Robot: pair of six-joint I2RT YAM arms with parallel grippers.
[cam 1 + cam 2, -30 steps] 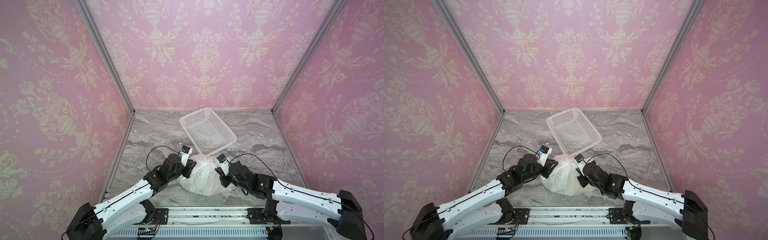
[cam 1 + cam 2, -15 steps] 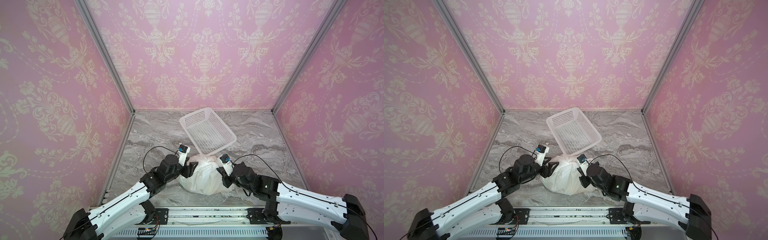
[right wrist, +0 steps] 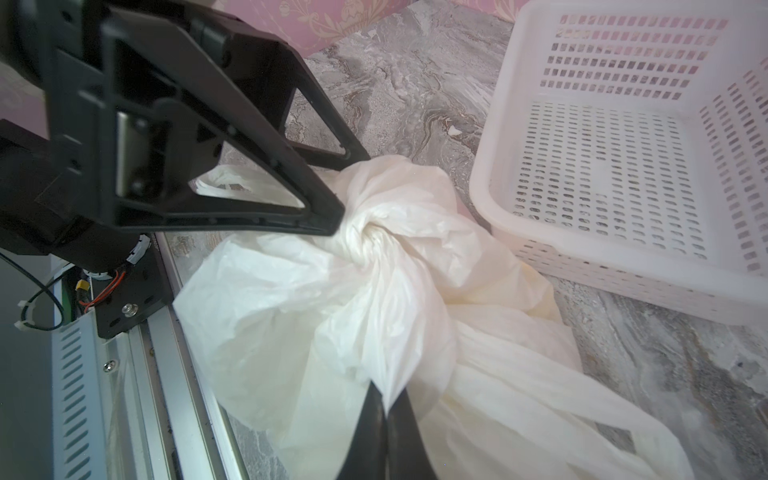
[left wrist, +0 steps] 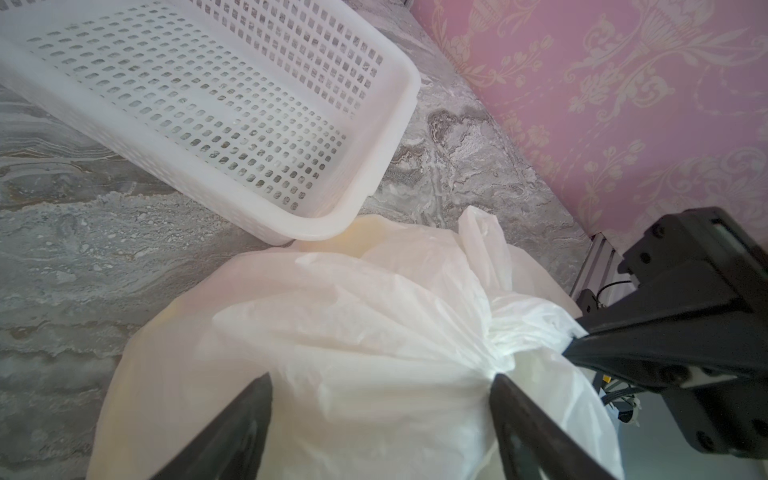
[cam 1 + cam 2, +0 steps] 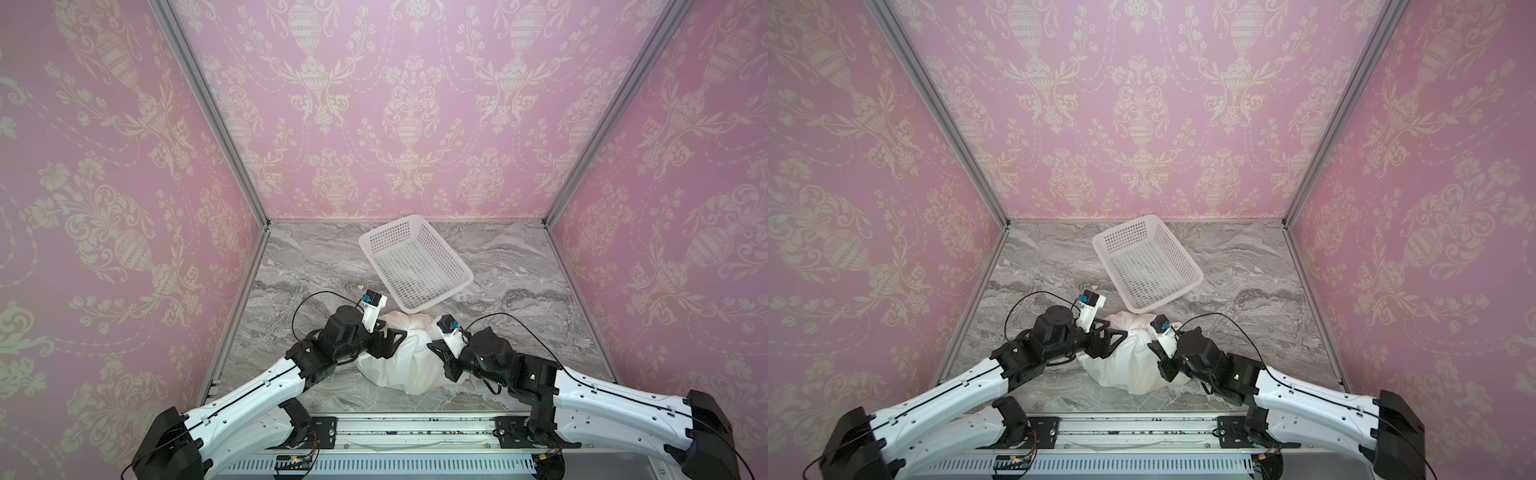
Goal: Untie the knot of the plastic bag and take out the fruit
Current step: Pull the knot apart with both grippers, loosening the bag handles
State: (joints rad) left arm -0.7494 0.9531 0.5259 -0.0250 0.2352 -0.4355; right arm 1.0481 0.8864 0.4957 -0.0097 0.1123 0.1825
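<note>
The white plastic bag (image 5: 399, 368) (image 5: 1125, 372) lies bulging at the table's front, just before the basket. Its knot (image 3: 370, 232) (image 4: 498, 343) is a twisted bunch on top, with a handle loop (image 4: 484, 241) sticking up. My left gripper (image 4: 381, 377) (image 5: 397, 343) is open and straddles the bag's top, one fingertip (image 3: 338, 220) against the knot. My right gripper (image 3: 384, 399) (image 5: 1152, 345) is shut on a pinched fold of the bag beside the knot, pulling it taut. The fruit is hidden inside the bag.
A white perforated basket (image 5: 415, 309) (image 5: 1142, 309) sits empty and askew behind the bag, its near corner touching it. Pink walls close in three sides. A metal rail (image 3: 137, 374) runs along the table's front edge under both arms.
My left gripper has gone from partly open to wide open near the knot. The right gripper stays shut on its fold and has barely moved.
</note>
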